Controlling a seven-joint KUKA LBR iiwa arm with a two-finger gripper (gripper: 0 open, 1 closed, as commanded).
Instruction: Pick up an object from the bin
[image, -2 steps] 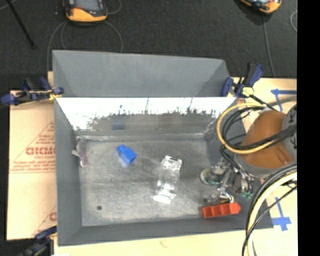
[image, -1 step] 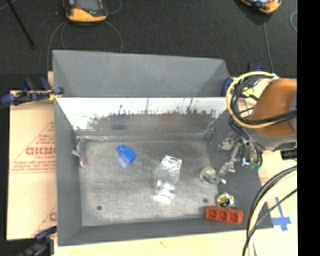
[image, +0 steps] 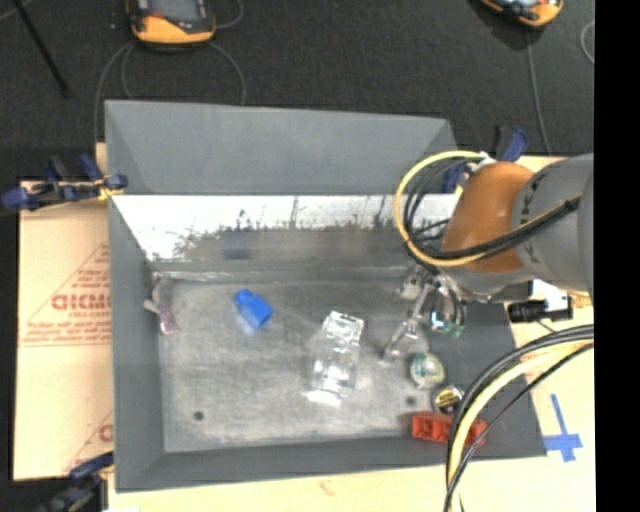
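So the end effector (image: 418, 318) is down at the right side of the bin (image: 135, 300), and honestly I can't tell if it's spread or closed from this angle. Closest to it is a small round greenish-white thing (image: 427, 371) just below, with a clear plastic piece (image: 335, 360) to its left. A blue block (image: 253, 310) sits farther left, well apart.
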